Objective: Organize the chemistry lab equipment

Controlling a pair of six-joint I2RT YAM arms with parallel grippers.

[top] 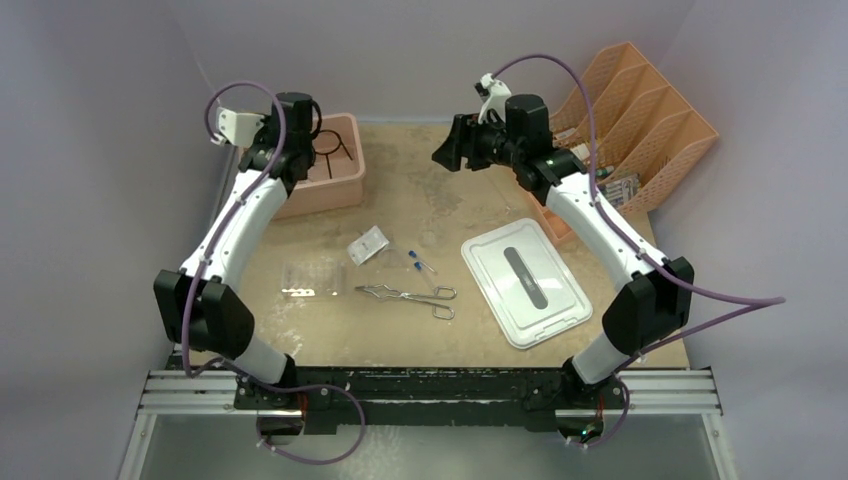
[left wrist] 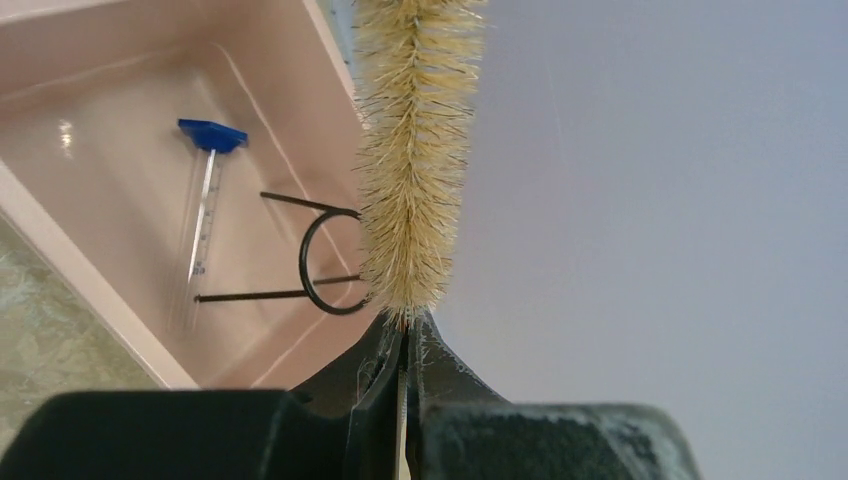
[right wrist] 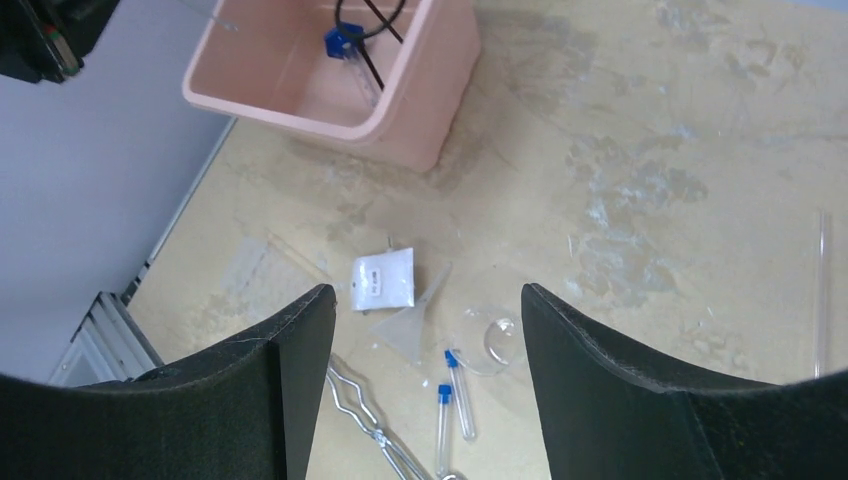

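My left gripper [left wrist: 405,325] is shut on the thin brush [left wrist: 415,150], whose tan bristles stick out past the fingertips. It hangs over the far rim of the pink bin [left wrist: 90,290]. The bin holds the black wire ring stand [left wrist: 320,265] and a blue-based measuring cylinder [left wrist: 207,190]. My right gripper [right wrist: 427,295] is open and empty, high above the table. Below it lie the small clear bag [right wrist: 383,280], a clear funnel [right wrist: 415,322], a round glass piece [right wrist: 497,340], two blue-capped vials [right wrist: 455,395] and the silver tongs [right wrist: 370,410]. The clear tube rack [top: 310,277] lies at the left.
A white lid [top: 523,282] lies on the right of the table. An orange file organizer [top: 640,125] stands at the back right. The pink bin [top: 345,185] stands at the back left against the wall. A thin glass rod [right wrist: 822,290] lies at the right.
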